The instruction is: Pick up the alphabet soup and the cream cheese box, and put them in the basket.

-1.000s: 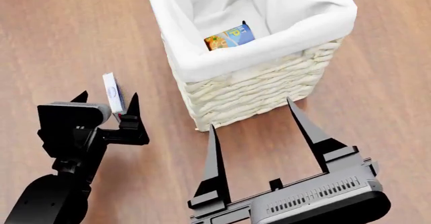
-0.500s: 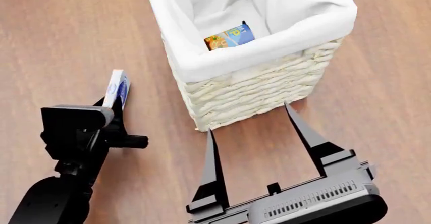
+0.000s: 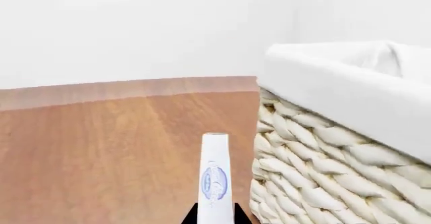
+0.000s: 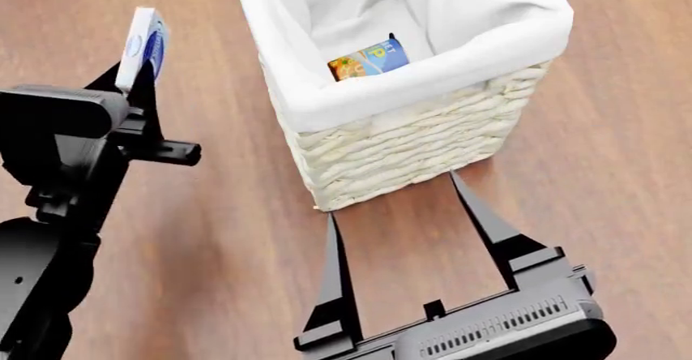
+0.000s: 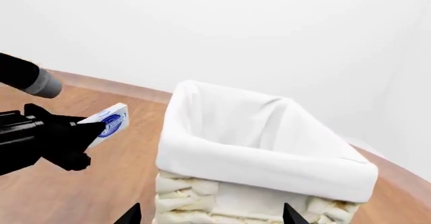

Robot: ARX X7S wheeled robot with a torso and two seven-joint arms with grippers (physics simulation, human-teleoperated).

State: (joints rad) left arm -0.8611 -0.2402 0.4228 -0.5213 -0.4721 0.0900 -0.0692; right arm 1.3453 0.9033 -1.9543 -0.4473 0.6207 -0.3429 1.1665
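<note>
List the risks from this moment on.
1. The left gripper pinches the thin white cream cheese box by one end only; it may pivot or slip.
2. The box is beside the cream wicker basket, not over it; an early release drops it outside.

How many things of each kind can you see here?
Baskets: 1, the basket
Cans: 1, the alphabet soup inside it
Boxes: 1, the cream cheese box in the left tool
Robot tools: 2, counting the right tool
Total: 5
</note>
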